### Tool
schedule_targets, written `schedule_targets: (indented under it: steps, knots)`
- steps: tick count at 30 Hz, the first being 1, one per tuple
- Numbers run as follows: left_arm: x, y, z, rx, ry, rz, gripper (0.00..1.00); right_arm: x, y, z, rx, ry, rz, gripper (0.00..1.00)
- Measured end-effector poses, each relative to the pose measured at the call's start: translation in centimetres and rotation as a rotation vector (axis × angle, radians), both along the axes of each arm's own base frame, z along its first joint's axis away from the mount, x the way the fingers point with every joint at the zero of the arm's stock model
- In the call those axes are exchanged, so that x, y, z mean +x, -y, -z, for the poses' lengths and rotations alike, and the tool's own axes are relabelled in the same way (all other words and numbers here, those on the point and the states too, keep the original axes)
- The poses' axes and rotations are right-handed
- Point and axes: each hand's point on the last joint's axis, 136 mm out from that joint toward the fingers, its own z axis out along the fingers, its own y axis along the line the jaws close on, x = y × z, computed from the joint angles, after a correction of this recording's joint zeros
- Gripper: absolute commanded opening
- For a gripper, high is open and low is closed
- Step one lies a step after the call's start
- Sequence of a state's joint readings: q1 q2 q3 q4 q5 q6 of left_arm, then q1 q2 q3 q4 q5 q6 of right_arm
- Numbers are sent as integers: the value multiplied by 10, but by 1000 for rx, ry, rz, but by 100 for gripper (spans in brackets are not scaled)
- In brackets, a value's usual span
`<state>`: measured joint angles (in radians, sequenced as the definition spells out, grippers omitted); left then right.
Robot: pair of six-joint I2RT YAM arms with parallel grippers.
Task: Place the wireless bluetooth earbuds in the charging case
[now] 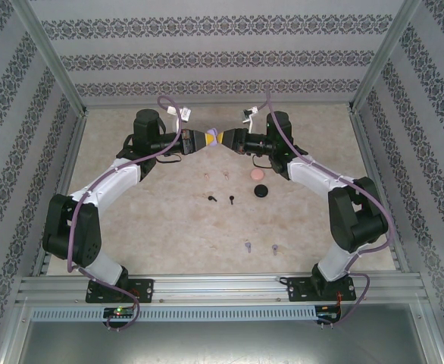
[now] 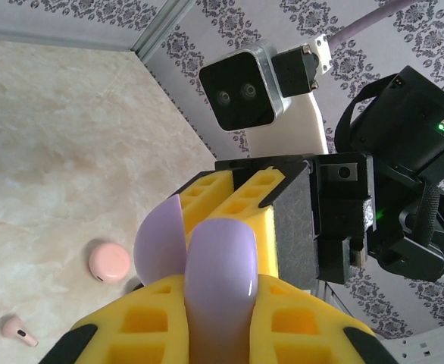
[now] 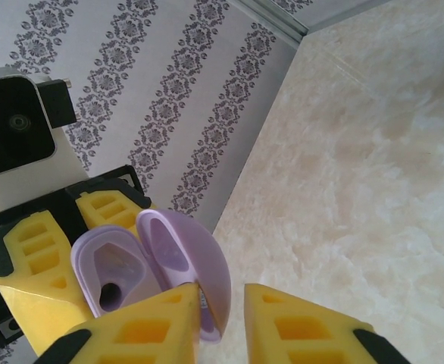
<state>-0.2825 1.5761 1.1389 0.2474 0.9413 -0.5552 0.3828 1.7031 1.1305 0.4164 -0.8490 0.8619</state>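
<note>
At far centre, left gripper (image 2: 218,326) clamps the purple charging case (image 2: 222,258); right gripper (image 3: 222,299), narrowly parted, straddles its open lid (image 3: 184,243).

Light purple charging case (image 1: 213,139): raised off the table at far centre, lid hinged open. Six stemmed earbuds lie loose on the table: pink pair (image 1: 207,176) centre, black pair (image 1: 213,199) just nearer, purple pair (image 1: 248,246) near, slightly right. Round pink case (image 1: 258,175) and black case (image 1: 261,190) lie right of the pink and black pairs.
</note>
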Motion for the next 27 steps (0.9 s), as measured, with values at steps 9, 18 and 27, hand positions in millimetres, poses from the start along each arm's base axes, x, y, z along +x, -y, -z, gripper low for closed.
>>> schedule_targets:
  steps: [9, 18, 27]
  knots:
    - [1, 0, 1, 0, -8, -7, 0, -1, -1, 1, -2, -1, -7, 3]
    - [2, 1, 5, 2, -18, -9, 9, -1, 0, 3, -12, -16, -5, 0]
    - [6, 2, 5, 54, 9, -31, 71, 14, 12, 4, -85, -3, 24, 0]
